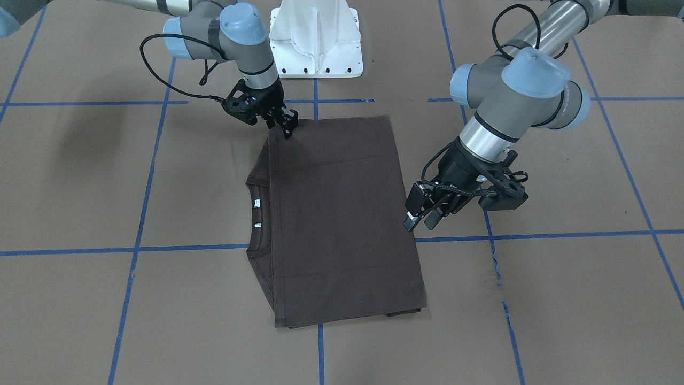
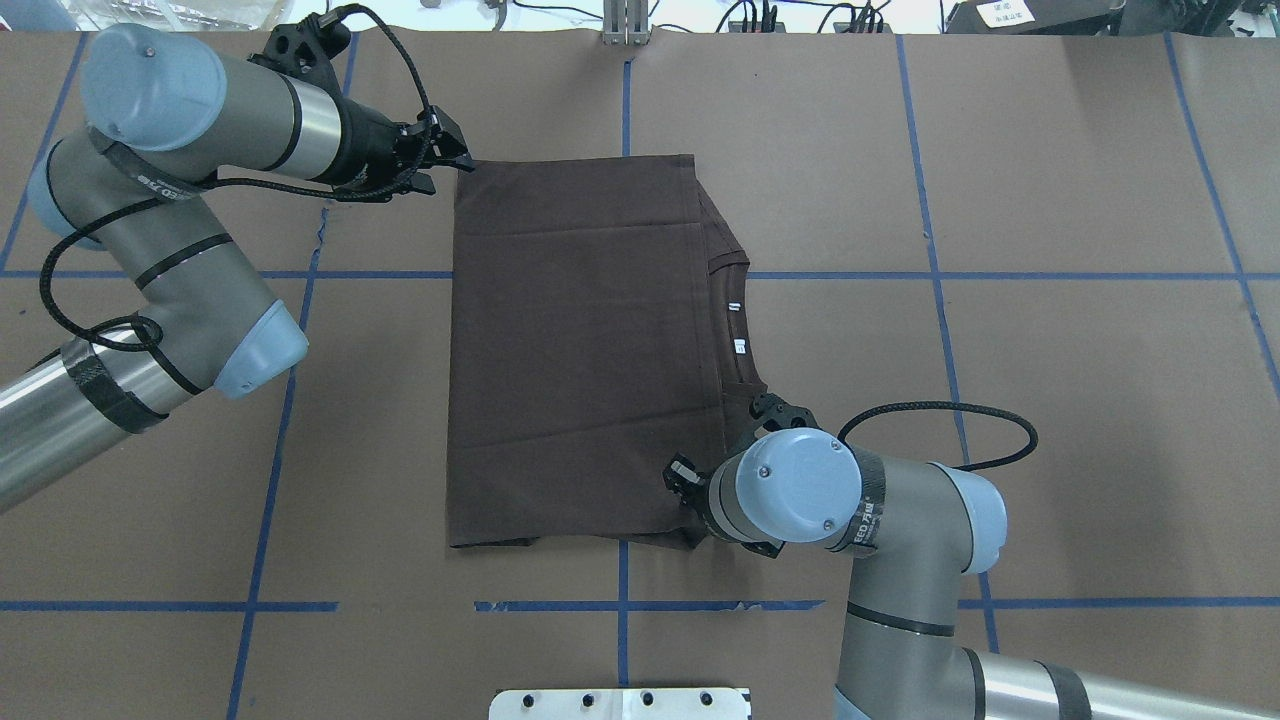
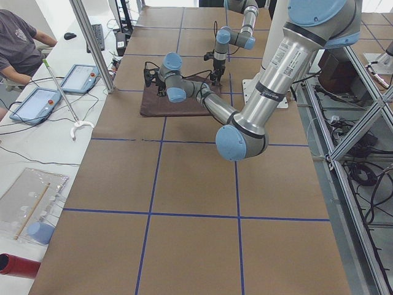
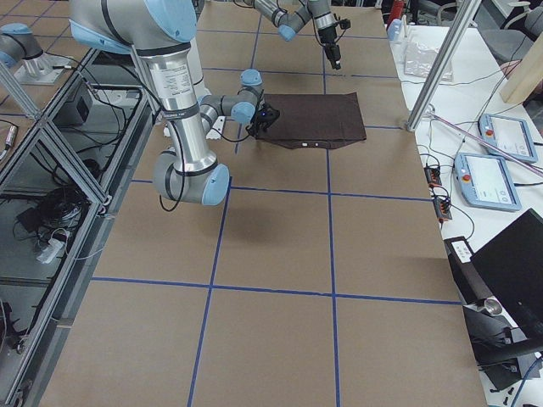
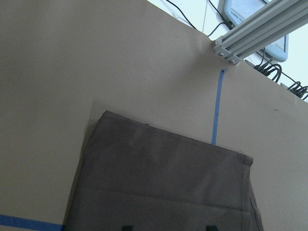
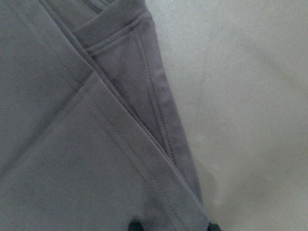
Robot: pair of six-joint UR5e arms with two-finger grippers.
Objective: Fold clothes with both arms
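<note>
The dark grey-brown T-shirt (image 1: 336, 214) lies flat on the table, folded into a rectangle. Its collar (image 1: 259, 214) and white tags stick out on the side toward my right arm. My left gripper (image 1: 419, 222) hangs open above the shirt's far corner (image 2: 470, 170) on my left, holding nothing. In the left wrist view that corner of the shirt (image 5: 163, 187) lies ahead of the spread fingertips. My right gripper (image 1: 286, 125) is open, with its tips down at the near corner by the sleeve fold (image 6: 139, 86). From overhead my right wrist (image 2: 795, 485) hides its fingers.
The white pedestal (image 1: 315, 43) stands at the robot's edge of the table. Blue tape lines (image 2: 850, 275) cross the brown surface. Beyond the far edge are an aluminium post (image 3: 92, 43), two tablets (image 3: 37, 101) and a seated person (image 3: 18, 43).
</note>
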